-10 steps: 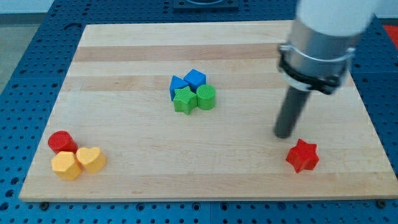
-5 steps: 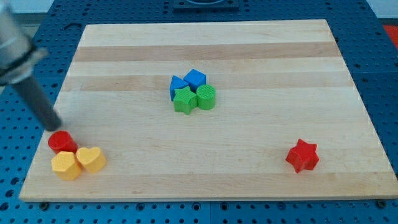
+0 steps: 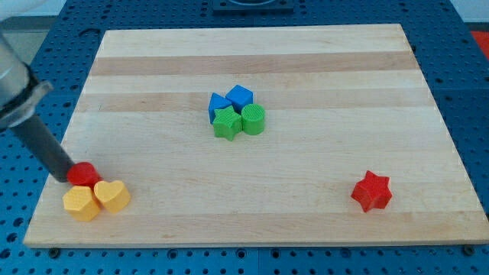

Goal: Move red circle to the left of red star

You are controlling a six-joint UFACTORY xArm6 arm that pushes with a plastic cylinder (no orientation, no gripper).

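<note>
My tip (image 3: 62,177) against red circle (image 3: 84,175)

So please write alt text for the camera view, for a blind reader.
My tip touches the red circle from the view's left, beside two yellow blocks; the red star lies far right, and blue and green blocks cluster mid-board.

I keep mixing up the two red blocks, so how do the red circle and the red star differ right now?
The red circle is round; the red star has points. The circle sits at the view's left, touching the yellow blocks; the star stands alone at the right. My tip is against the circle, far from the star. Both are red and near the view's bottom.
</note>
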